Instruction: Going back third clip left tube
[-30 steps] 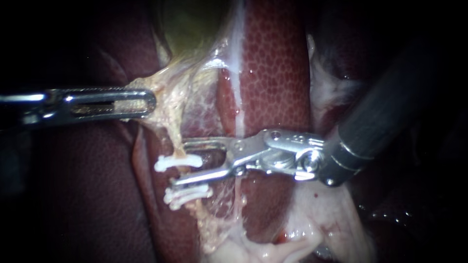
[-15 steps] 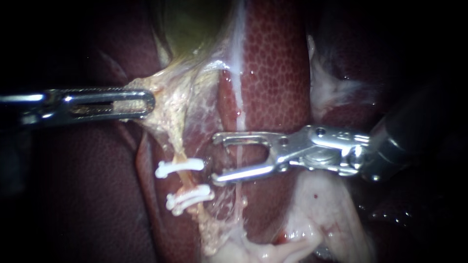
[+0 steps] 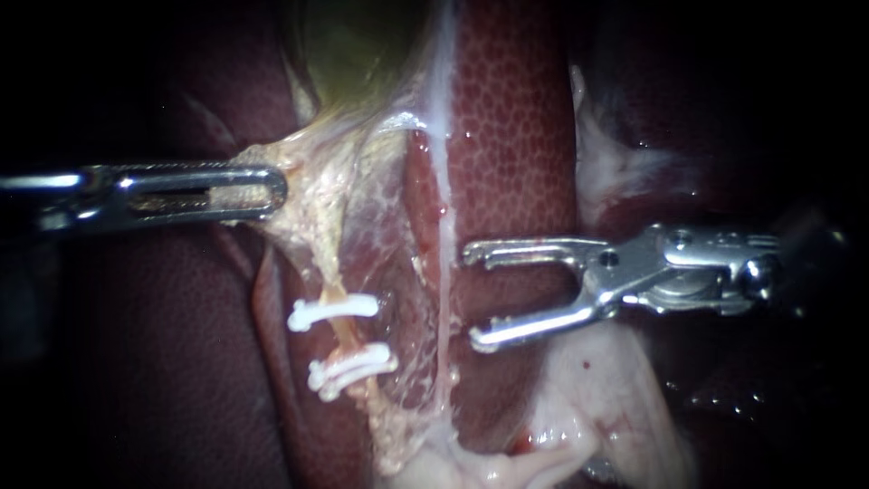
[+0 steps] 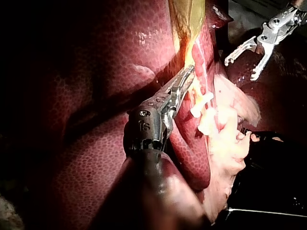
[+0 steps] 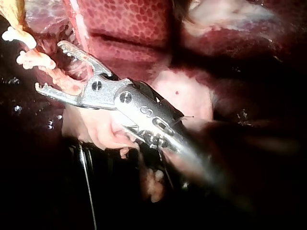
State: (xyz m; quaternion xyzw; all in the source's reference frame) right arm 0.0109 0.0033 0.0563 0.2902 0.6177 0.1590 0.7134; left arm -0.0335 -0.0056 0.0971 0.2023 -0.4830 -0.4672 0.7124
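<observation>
A thin yellowish tube (image 3: 344,333) runs down from the gallbladder (image 3: 362,45) and carries three white clips, one (image 3: 333,310) above and two close together below. My left instrument (image 3: 262,190) holds its slotted jaws shut on the pale tissue (image 3: 308,195) just above the tube and pulls it leftward. My right instrument (image 3: 471,297) stands well to the right of the clips, over the liver (image 3: 516,136), jaws open and empty. In the left wrist view my left instrument (image 4: 184,79) grips beside the clips (image 4: 201,100), my right instrument (image 4: 240,69) far ahead. The right wrist view shows open jaws (image 5: 49,66) near the clips (image 5: 36,60).
A whitish strand (image 3: 444,226) runs down the liver between the clipped tube and my right instrument. Pale fatty tissue (image 3: 597,398) lies under the right instrument's jaws. Dark liver (image 3: 163,362) fills the lower left.
My right instrument has drawn back to the right, from astride the tube at the upper clip to clear of it, jaws still open. My left instrument and the clips have stayed put.
</observation>
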